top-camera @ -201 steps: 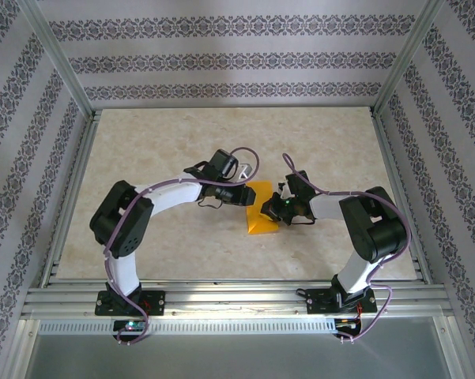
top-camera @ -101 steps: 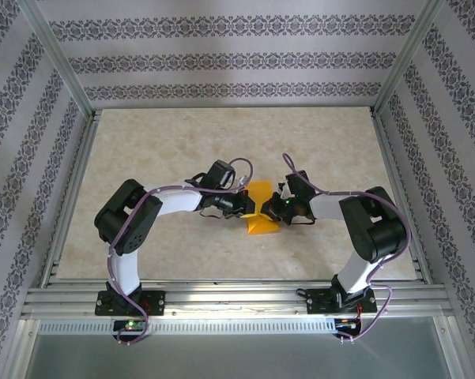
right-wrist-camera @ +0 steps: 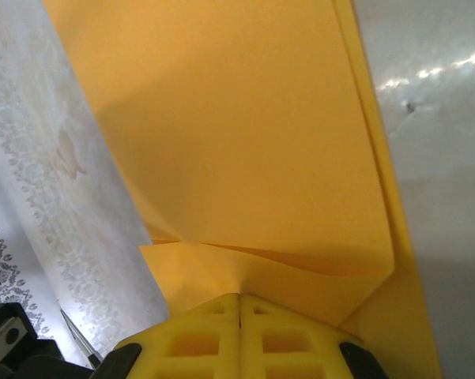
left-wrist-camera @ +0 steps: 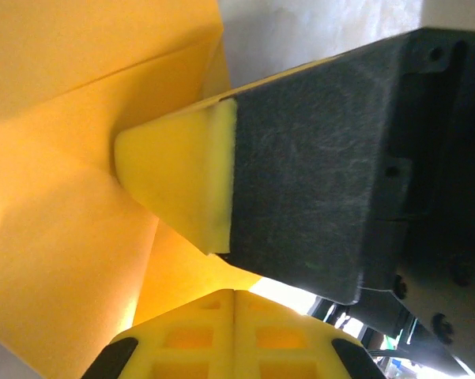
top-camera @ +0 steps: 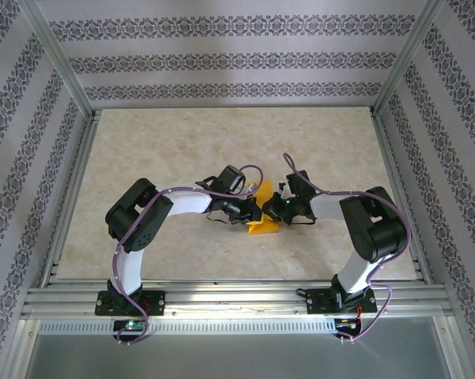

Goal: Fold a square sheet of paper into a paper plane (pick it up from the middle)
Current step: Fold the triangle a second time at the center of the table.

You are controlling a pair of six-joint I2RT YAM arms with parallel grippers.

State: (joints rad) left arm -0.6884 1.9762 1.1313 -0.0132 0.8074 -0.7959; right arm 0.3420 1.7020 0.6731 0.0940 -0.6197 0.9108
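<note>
The paper (top-camera: 263, 227) lies mid-table (top-camera: 142, 150), nearer the near edge, a creased, partly folded wedge and no dart yet. The right fingers (right-wrist-camera: 197, 338) are clamped on its fold. The left fingers (left-wrist-camera: 182, 341) are together at its edge. Narrowing folds likely remain.

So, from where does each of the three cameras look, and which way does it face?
Top external: above and behind the bases, looking down on the table; both arms show, meeting at the orange paper.
Left wrist: on the left arm, facing along the left jaws, shut on the paper; a dark yellow-tipped finger crosses ahead.
Right wrist: on the right arm, facing along the right jaws, shut on the paper; table beyond.
All share the paper.
</note>
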